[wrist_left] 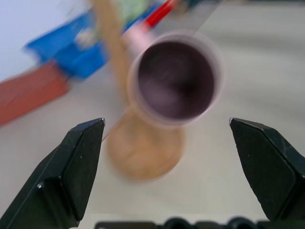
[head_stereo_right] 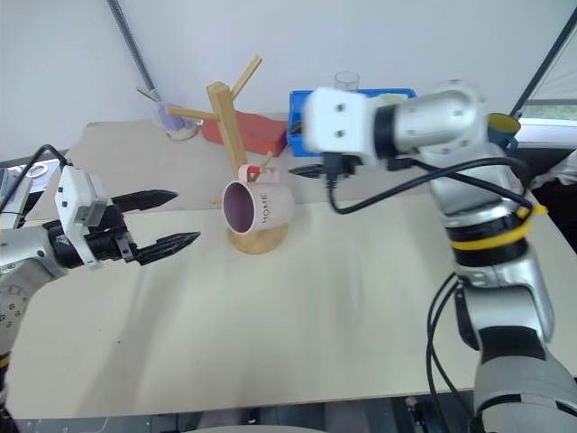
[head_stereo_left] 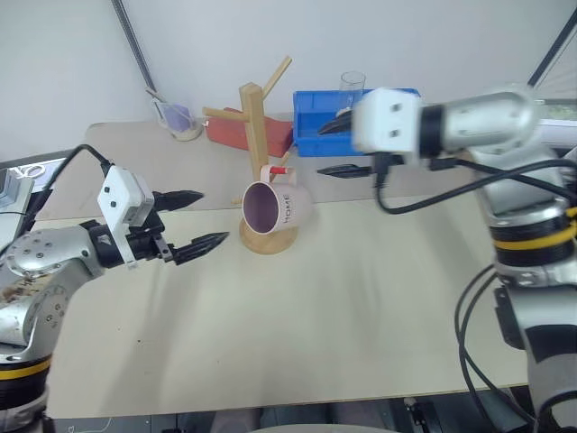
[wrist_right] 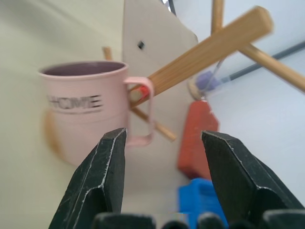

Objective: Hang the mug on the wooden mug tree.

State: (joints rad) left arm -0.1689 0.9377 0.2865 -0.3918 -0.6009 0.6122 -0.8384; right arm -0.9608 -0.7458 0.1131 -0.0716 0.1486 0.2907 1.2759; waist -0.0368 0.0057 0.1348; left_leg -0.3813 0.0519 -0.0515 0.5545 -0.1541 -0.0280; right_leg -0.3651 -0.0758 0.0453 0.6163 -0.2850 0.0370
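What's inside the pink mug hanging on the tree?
The mug, hung by its handle on a peg of the wooden mug tree, shows a purplish inside with nothing in it. Its blurred far bottom is hard to read.

The left gripper (head_stereo_left: 194,219) is extended forward from the left side, its two black fingers spread apart and empty. The right gripper (head_stereo_left: 335,147) is raised higher, pointing left, its fingers (wrist_right: 102,176) parted and empty.
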